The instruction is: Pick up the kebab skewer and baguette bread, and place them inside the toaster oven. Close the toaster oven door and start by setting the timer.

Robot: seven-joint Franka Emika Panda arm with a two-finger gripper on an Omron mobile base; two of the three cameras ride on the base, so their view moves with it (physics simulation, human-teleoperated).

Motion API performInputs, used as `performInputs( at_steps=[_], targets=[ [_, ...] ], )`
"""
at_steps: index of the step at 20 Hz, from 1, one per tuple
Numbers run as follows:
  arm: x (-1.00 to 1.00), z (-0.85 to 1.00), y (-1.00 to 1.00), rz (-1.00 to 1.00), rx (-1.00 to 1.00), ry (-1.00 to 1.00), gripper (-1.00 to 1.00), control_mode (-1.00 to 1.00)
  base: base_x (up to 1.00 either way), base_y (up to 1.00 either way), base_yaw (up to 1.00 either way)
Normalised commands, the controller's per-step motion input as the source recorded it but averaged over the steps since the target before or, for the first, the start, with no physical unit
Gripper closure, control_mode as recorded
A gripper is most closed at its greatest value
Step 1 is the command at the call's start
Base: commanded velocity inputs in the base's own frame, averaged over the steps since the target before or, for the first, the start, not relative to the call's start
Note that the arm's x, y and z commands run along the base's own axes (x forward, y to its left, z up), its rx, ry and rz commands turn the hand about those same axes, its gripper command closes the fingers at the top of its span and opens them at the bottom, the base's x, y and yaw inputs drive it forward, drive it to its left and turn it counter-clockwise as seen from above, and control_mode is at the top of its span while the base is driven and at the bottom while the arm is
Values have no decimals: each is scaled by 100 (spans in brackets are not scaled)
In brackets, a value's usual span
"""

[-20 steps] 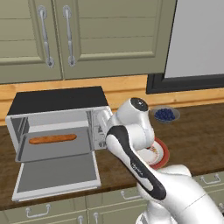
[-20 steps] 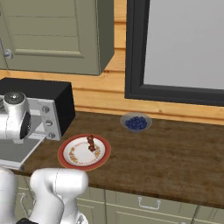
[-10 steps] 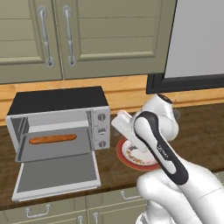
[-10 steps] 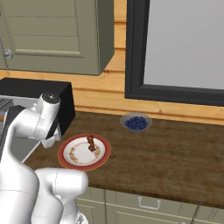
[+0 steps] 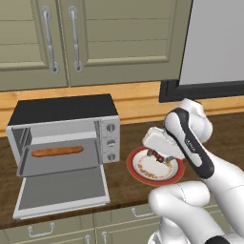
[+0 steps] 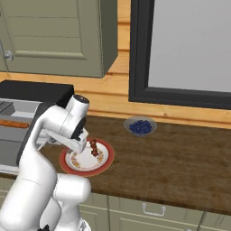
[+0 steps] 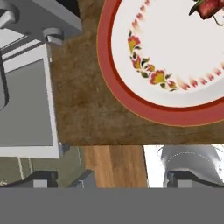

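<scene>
The jaws are being held wide apart with nothing between them, as would suit an approach to a thin stick. The gripper (image 5: 155, 153) is being carried low over the red-rimmed plate (image 5: 138, 177), still above and to the left of the kebab skewer (image 5: 160, 157), and no contact between the two can be made out. In the hand view the skewer (image 7: 209, 7) is being caught at the top right corner, so the hand is judged to be sitting off to one side of it, not yet centred for a grasp. From the right base view the skewer (image 6: 94, 147) is being seen lying across the plate (image 6: 104, 163), just beside the white hand (image 6: 77, 143).

The baguette bread (image 5: 57, 151) is lying lengthwise on the rack inside the toaster oven (image 5: 62, 125), so that half of the loading is judged done. The toaster oven door (image 5: 62, 190) is hanging fully down onto the counter (image 5: 225, 138), being left open because the skewer has yet to go in. The three knobs (image 5: 111, 141) on the right panel are being left untouched, the timer being the last step.

The arm is being bent sharply: the forearm is rising from the base, folding over at the wrist (image 5: 189, 128) and turning the hand downward and to the left toward the plate. A bowl of blueberries (image 6: 140, 126) is standing well apart, near the back wall, and is playing no part.
</scene>
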Motion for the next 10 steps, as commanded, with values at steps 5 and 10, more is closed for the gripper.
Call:
performInputs(
  at_steps=[5, 10],
  targets=[
    [0, -18, -41, 54, -26, -13, -100, -100, 0, 0, 0],
    [0, -32, -14, 60, -25, -16, -100, -100, 0, 0, 0]
  ],
)
